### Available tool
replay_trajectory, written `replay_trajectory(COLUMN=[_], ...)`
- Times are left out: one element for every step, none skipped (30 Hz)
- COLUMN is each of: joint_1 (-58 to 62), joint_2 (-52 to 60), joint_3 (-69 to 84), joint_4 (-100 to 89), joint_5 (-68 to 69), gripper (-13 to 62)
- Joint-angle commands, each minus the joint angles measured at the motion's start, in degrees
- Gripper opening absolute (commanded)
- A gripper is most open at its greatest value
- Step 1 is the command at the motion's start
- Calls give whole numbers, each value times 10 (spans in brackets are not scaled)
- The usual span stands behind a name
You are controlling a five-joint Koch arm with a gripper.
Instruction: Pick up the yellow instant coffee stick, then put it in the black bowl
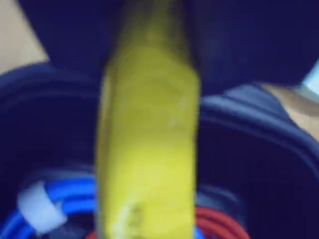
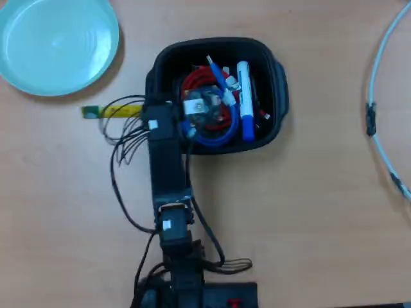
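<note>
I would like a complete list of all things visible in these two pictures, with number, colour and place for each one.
yellow instant coffee stick: one, yellow with a green end, sticking out left of the arm in the overhead view; fills the wrist view, above the bowl.
black bowl: one, black, upper middle of the table.
marker: one, blue and white, inside the bowl.
cables: a tangle, red and blue, inside the bowl.
plate: one, light blue, top left corner.
cord: one, pale with a dark clip, right edge.
table: one, light brown wood.
arm: one, black, reaching up from the bottom edge; its gripper is not clearly shown.
</note>
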Motion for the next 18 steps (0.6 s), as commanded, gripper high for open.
replay_trajectory(joint_1=[35, 47, 56, 67, 79, 95, 110, 120, 126, 128, 131, 135, 142, 146, 149, 149, 149, 149], joint_2=[29, 29, 29, 28, 28, 28, 26, 21, 11, -3, -15, -27, -37, -45, -53, -62, -70, -82], joint_3=[-28, -22, -17, -11, -8, -6, -5, -5, -4, 2, 5, 6, 6, 6, 6, 6, 6, 6], joint_4=[-30, -30, -30, -30, -30, -30, -30, -30, -29, -29, -29, -29, -29, -29, -29, -29, -30, -33], joint_5=[-17, -17, -17, -17, -17, -17, -17, -17, -16, -17, -17, -16, -17, -18, -19, -22, -31, -46], gripper=[-66, -66, -65, -63, -63, -62, -62, -62, -62, -63, -63, -63, -63, -62, -60, -60, -59, -54])
